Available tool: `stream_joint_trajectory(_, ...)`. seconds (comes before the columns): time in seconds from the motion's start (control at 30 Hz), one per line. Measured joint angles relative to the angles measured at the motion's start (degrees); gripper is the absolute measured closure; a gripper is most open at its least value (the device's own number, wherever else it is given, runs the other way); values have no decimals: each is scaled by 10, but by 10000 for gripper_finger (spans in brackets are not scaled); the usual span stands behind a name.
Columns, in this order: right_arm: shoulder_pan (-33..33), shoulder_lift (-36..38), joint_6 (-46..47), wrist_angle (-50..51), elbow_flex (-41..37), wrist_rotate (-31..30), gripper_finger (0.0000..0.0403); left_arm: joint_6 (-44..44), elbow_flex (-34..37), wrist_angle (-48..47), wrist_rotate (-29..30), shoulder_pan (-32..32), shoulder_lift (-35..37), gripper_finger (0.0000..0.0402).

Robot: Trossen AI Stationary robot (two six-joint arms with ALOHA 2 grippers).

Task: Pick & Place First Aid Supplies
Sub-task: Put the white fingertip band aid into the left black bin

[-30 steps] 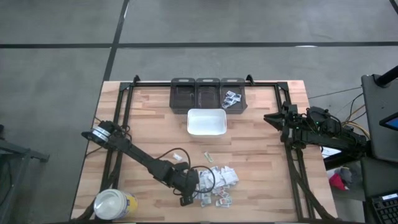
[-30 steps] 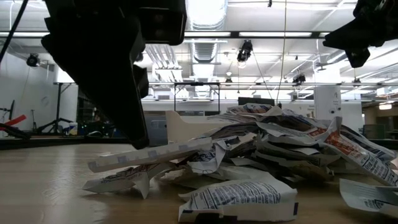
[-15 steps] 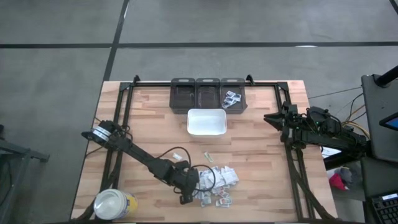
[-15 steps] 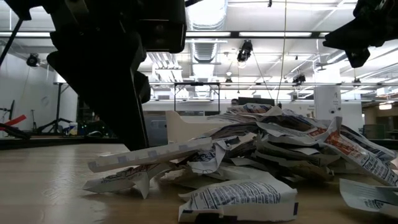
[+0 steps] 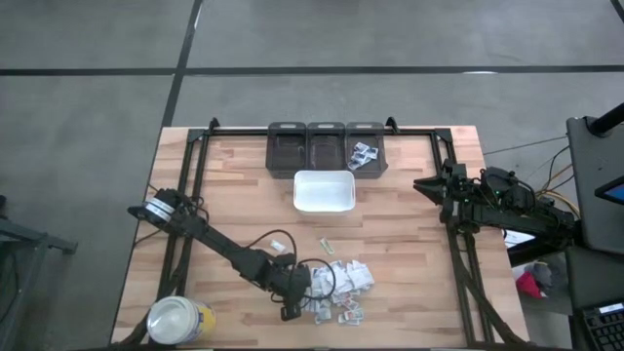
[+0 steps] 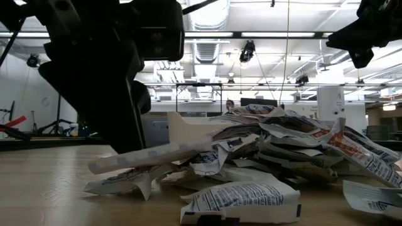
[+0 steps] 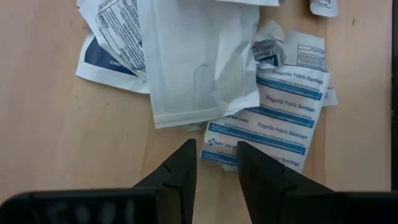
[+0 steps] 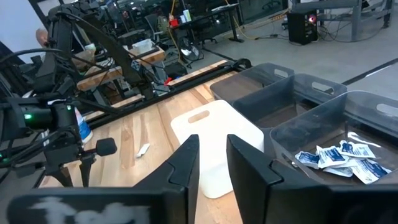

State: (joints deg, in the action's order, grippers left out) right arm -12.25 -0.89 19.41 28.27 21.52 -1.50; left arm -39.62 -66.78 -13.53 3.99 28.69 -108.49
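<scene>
Right now I have the left gripper (image 7: 216, 163) low over the near edge of the pile of first aid packets (image 5: 339, 290), its jaws a narrow gap apart with nothing between them. The right gripper (image 5: 421, 185), parked at the table's right edge, stands slightly apart and empty. A few packets already lie in the rightmost dark bin (image 5: 366, 149).

Packet pile (image 5: 339, 290) near table's front edge, right of left gripper (image 5: 290, 310). Tray (image 5: 324, 191) behind pile, before three bins (image 5: 326, 146); rightmost bin holding packets (image 5: 364, 154). Jar (image 5: 180, 319) at front-left corner. Right gripper (image 5: 421, 184) at right edge.
</scene>
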Motion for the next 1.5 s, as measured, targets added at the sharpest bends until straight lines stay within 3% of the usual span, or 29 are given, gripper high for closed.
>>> stream_joint_trajectory(0.43, 0, 0, 1, 0, 0, 0, 335, 0, 1, 2, 0, -1, 0, 302)
stream_joint_trajectory(0.87, 0, 0, 1, 0, 0, 0, 327, -25, 5, 26, 1, -1, 0, 397)
stream_joint_trajectory(1.5, 0, 0, 1, 0, 0, -1, 321, -77, 5, -43, 1, -1, 6, 401)
